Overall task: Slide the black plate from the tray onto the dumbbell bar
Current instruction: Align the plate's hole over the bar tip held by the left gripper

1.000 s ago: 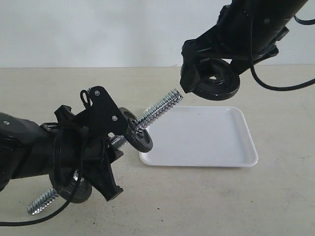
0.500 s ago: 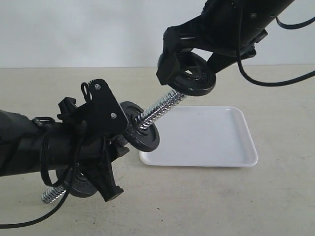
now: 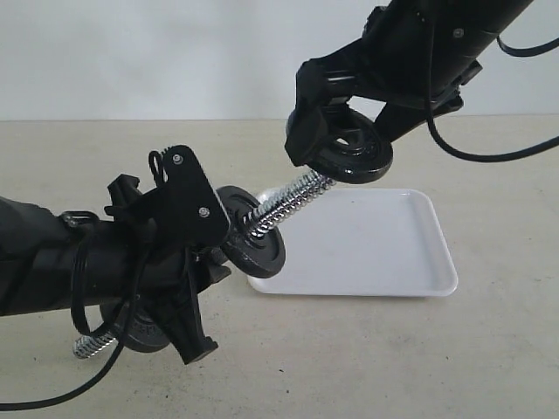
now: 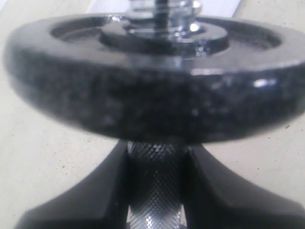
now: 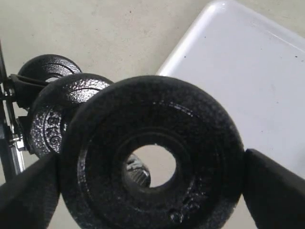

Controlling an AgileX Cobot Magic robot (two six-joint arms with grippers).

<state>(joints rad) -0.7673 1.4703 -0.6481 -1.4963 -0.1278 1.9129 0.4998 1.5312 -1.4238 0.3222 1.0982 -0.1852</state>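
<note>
Both arms are matte black throughout, with thick rounded casings behind each tool. Just behind the left tool (image 3: 199, 262) sits a flat, angular black bracket (image 3: 185, 199) with two small silver screws (image 3: 173, 160) and a thin wire loop at its corner. A black cable (image 3: 77, 288) coils around the casing further back, and the fingers (image 4: 66, 200) are smooth black wedges. Behind the right tool (image 3: 342, 144) a thin black lead (image 3: 489, 160) hangs in a loop from the casing, and its fingers (image 5: 279, 193) are plain matte black blocks.

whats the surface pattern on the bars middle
Fine diamond knurling on shiny chrome; the bar shows it best in the left wrist view.
</note>
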